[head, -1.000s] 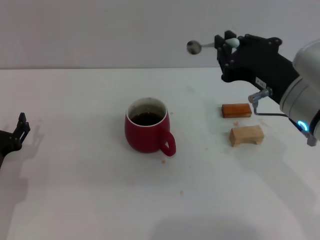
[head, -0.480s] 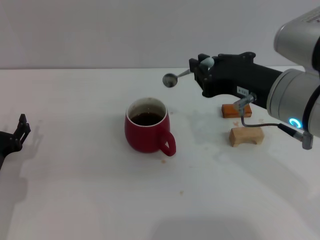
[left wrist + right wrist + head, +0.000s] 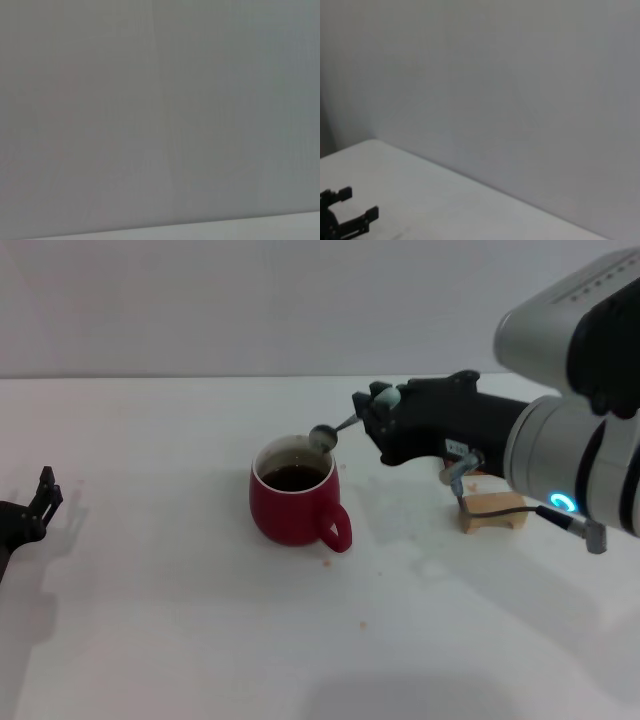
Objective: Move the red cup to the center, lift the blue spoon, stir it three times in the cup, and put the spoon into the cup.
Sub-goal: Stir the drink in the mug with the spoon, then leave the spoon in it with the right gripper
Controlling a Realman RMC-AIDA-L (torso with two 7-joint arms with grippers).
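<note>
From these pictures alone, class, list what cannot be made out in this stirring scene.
1. Whether the blue spoon touches the liquid in the red cup: head view, too small.
2. The orange block: head view, hidden behind the right end effector.
3. The left end effector: head view, cut by the edge.

I'm looking at a white tabletop point(image 3: 180, 640) that meets a pale wall along its far edge. The red cup point(image 3: 294, 493) stands on it near the middle, handle turned toward the near-right, dark liquid inside. Toward the right edge a tan wooden block point(image 3: 492, 512) lies on the surface, and a few small reddish specks point(image 3: 327, 562) dot the top near the cup.
</note>
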